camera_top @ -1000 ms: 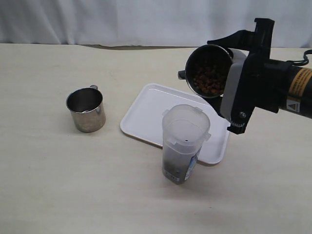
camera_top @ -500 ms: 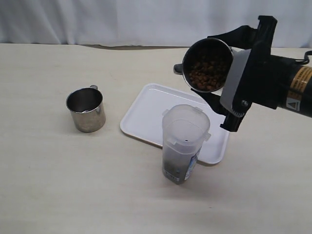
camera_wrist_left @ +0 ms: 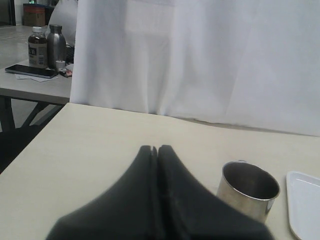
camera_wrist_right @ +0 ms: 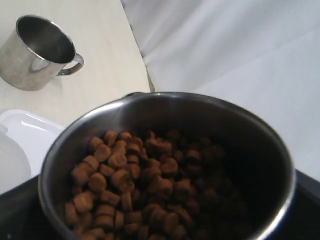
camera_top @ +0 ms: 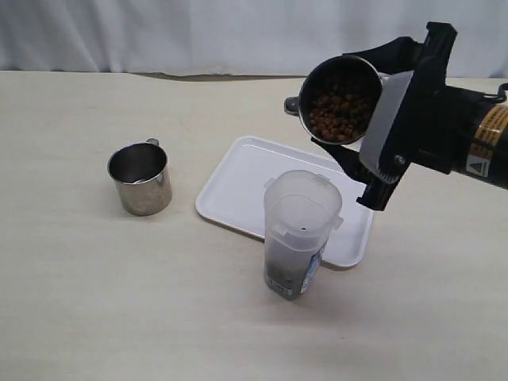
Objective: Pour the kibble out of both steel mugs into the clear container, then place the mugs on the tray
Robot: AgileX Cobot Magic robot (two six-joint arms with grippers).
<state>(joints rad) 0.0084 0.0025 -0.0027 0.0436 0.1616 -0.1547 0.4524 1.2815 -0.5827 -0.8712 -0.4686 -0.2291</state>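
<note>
Right pincer (camera_top: 333, 107) grips the shiny cylindrical steel mug (camera_top: 317, 83) of pebbly brown kibble (camera_top: 343, 113), slightly higher than before; left pincer (camera_wrist_left: 156, 150) sits closed.

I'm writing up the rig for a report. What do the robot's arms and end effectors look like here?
The right arm is black, with a light grey side plate, an orange band, a white warning triangle and a black cable. The left end effector shows two dark tapering fingers.
</note>
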